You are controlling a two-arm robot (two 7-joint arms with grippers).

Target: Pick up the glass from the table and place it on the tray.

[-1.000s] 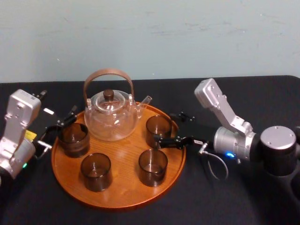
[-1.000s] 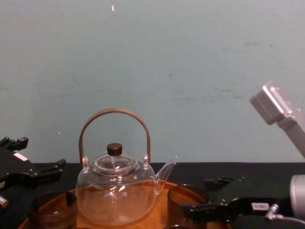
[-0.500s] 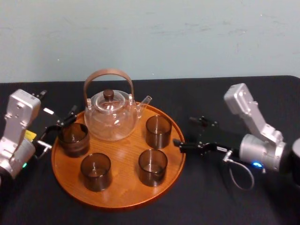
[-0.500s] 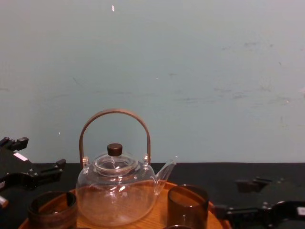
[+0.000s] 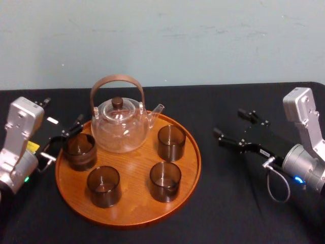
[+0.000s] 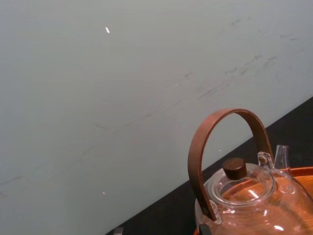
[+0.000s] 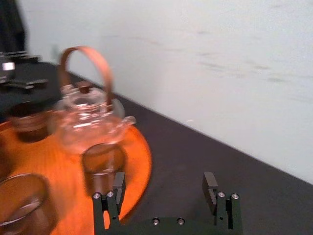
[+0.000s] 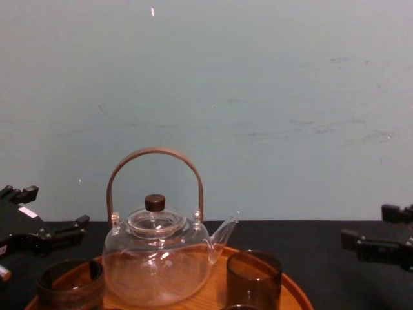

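Observation:
Several dark smoked glasses stand upright on the round wooden tray (image 5: 192,168). The glass (image 5: 171,142) at the tray's right side also appears in the chest view (image 8: 253,278) and in the right wrist view (image 7: 102,164). My right gripper (image 5: 229,123) hangs open and empty over the black table (image 5: 238,203), well to the right of the tray rim; its fingers (image 7: 117,185) stand wide apart. My left gripper (image 5: 63,138) rests at the tray's left edge beside another glass (image 5: 79,150), fingers apart and holding nothing.
A clear glass teapot (image 5: 120,127) with a brown hoop handle sits at the back of the tray. Two more glasses (image 5: 104,185) (image 5: 165,180) stand at the tray's front. Black cloth lies bare to the right of and in front of the tray. A pale wall stands behind.
My right gripper has drawn back to the right, from beside the right-hand glass to open table beyond the tray rim. That glass stays standing on the tray. The left arm has not moved.

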